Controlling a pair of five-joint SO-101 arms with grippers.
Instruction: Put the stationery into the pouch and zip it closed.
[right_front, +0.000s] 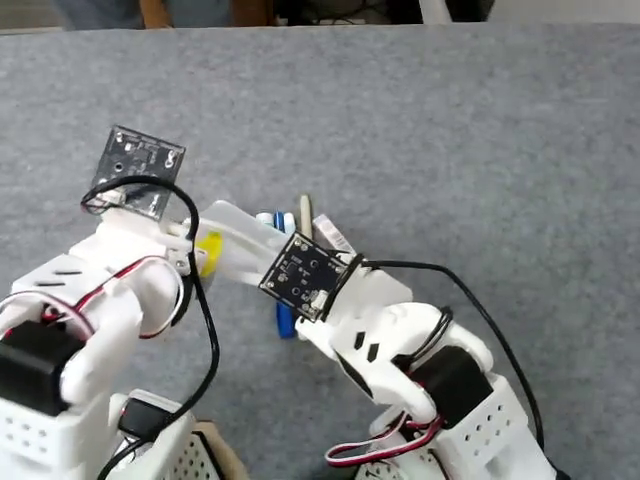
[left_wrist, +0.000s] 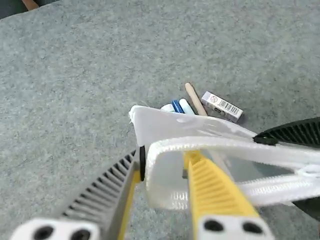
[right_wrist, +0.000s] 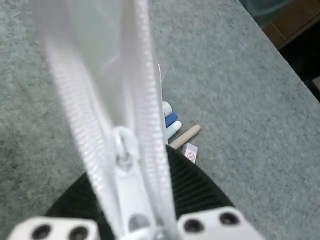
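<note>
Translucent white zip pouch (left_wrist: 170, 130) hangs by one end: my yellow-padded left tool (left_wrist: 165, 162) is open around the other end and only my black right tool (right_wrist: 145, 170) is clenched on it. The stationery (left_wrist: 176, 106) (pens, wooden stick, boxed eraser) lies outside, just beside the pouch; I fear zipping now would close it empty.

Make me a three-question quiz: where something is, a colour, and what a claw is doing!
1. Where is the little box? A) on the table by the wooden stick B) atop an arm C) on a shelf
2. One finger of the left gripper is: A) red B) yellow C) green
3. The left gripper is: A) shut tight B) lying on the table C) open around the pouch's end
Answers: A, it lies beside the stick; B, the finger shows yellow; C, the fingers stand apart around the pouch's end.
</note>
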